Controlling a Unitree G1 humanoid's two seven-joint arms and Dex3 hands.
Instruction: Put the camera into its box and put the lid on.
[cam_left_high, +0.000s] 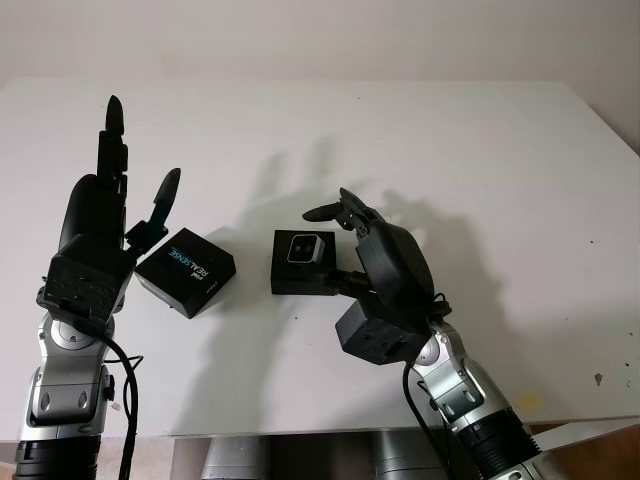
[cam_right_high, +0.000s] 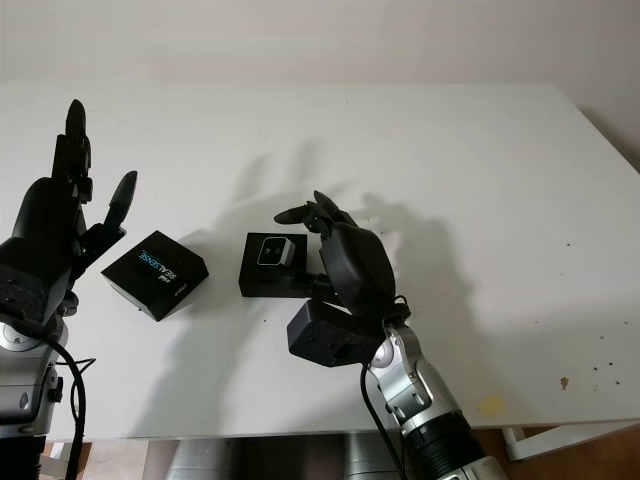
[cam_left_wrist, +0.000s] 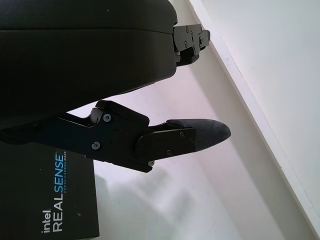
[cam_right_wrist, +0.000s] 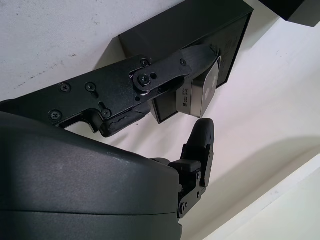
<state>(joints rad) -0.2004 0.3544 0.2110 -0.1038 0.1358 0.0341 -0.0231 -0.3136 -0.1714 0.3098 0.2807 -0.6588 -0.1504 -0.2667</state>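
Small silver camera (cam_left_high: 303, 247) tilted on top of open black cardboard box (cam_left_high: 302, 263), right hand (cam_left_high: 372, 250) released beside it, left hand (cam_left_high: 100, 225) open near black printed lid (cam_left_high: 186, 270); risk: nudging box askew.

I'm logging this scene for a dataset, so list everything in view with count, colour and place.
Table: one, white, under everything.
Box: one, black, open, at the table's middle.
Camera: one, silver-grey, tilted on top of the box.
Lid: one, black with blue and white lettering, on the table on the box's left-hand side.
Right hand: one, black, open, beside the box, fingers over the camera.
Left hand: one, black, open, raised by the lid.
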